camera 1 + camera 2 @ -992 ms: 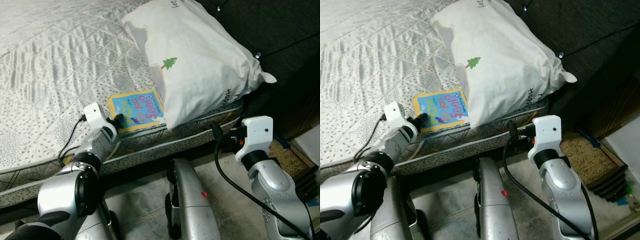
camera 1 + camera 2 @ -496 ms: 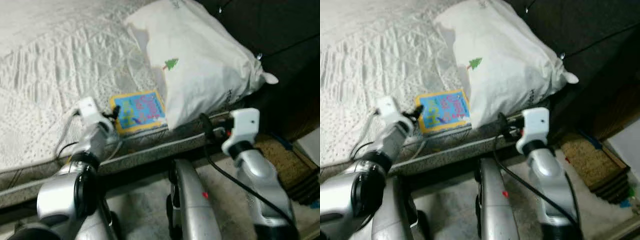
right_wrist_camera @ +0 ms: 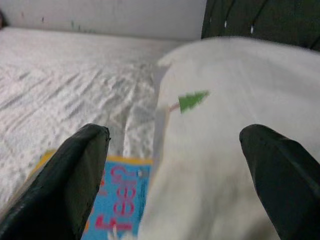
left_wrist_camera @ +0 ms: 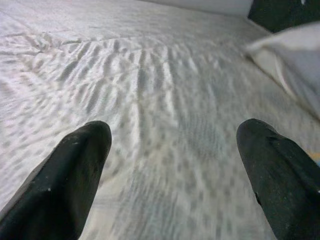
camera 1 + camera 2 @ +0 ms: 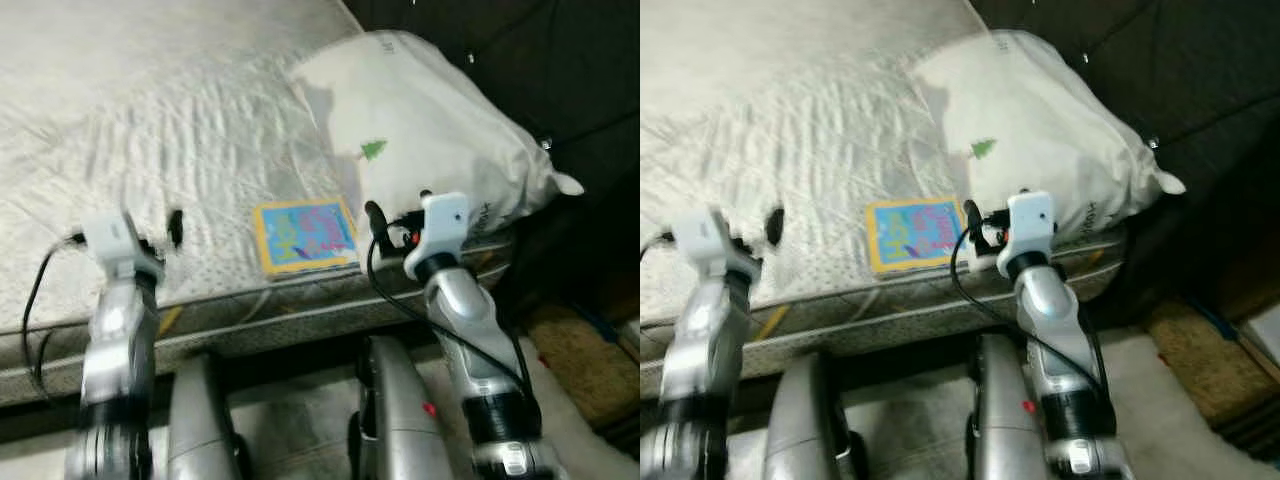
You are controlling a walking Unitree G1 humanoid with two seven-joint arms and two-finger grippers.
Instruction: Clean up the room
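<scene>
The picture book (image 5: 303,233) lies flat on the bed (image 5: 150,120) near its front edge, tucked just beside the white pillow (image 5: 430,150). The right hand (image 3: 170,185) hangs spread wide, aimed where book meets pillow. The left hand (image 4: 175,190), also wide, hovers over bare quilt, well apart. A good grasp likely means shifting the right hand toward the book's free front edge, clear of the pillow, then pinching there.
</scene>
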